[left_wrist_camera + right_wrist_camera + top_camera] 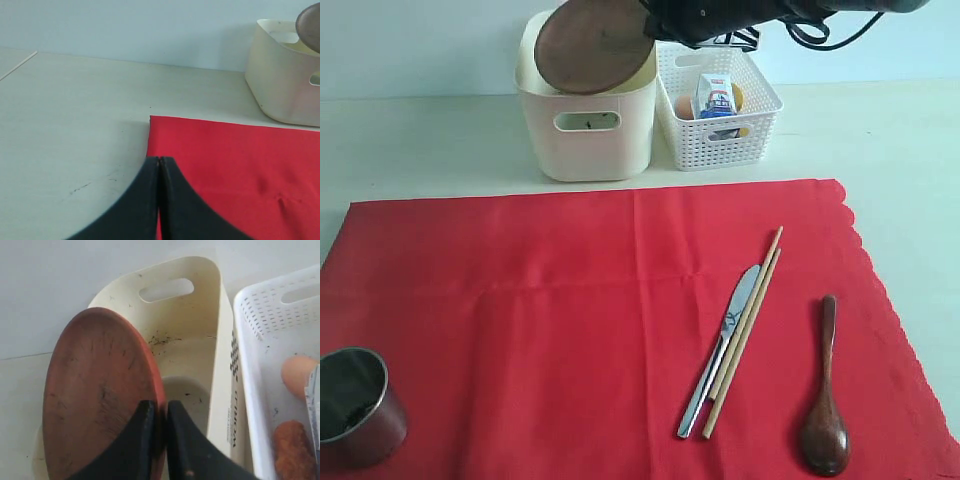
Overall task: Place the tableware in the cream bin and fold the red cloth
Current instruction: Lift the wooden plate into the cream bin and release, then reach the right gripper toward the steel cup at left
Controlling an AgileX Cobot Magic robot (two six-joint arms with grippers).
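My right gripper (655, 28) (160, 407) is shut on the rim of the round brown plate (592, 45) (97, 395), holding it tilted over the open top of the cream bin (586, 125) (220, 380). The plate's shadow (182, 390) lies inside the bin. On the red cloth (570, 320) (240, 170) lie the silver knife (722, 350), the wooden chopsticks (748, 325), the dark wooden spoon (825, 400) and, at the near left, the steel cup (355, 405). My left gripper (159, 161) is shut and empty above the cloth's corner.
A white lattice basket (720, 140) (260, 390) stands right beside the cream bin, holding an egg (299, 374), a sausage (295, 447) and a blue-white packet (715, 97). Pale table (410, 150) surrounds the cloth.
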